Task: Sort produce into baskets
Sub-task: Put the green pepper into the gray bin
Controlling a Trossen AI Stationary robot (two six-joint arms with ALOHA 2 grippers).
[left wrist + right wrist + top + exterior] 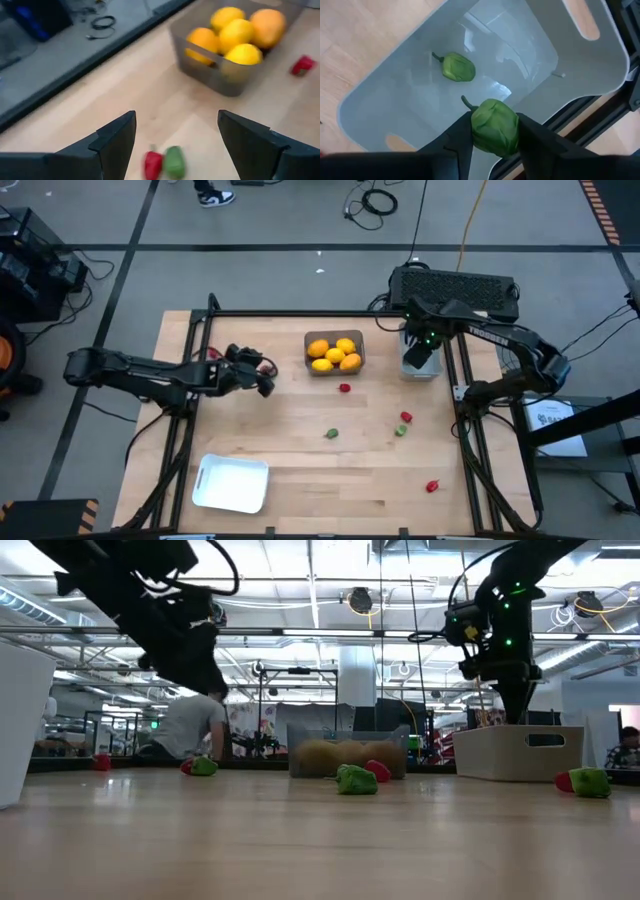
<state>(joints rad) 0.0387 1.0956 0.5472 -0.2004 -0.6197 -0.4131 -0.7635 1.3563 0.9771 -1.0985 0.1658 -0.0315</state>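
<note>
- My right gripper (pixel 492 142) hangs over the pale grey narrow rectangular plastic bin (pixel 600 65) at the table's far right edge, fingers clamped on a small green toy pepper (pixel 494 126). I hold it above the open mouth so it drops in with its kind.
- One matching green pepper with a curled stem (pixel 457 67) already lies on that bin's floor, which is why greens go here.
- My left gripper (pixel 175 137) hovers with its fingers spread wide and nothing between them, above a red piece (pixel 153 164) and a green piece (pixel 174 161) lying side by side, touching as far as I can tell.
- The dark grey square bin (pixel 356 366) holds the yellow and orange round fruits (pixel 333 352); it looks finished.
- The white shallow rounded-corner tray (pixel 232 482) sits near the front left; the scattered small red pieces (pixel 433 486) likely belong there.
</note>
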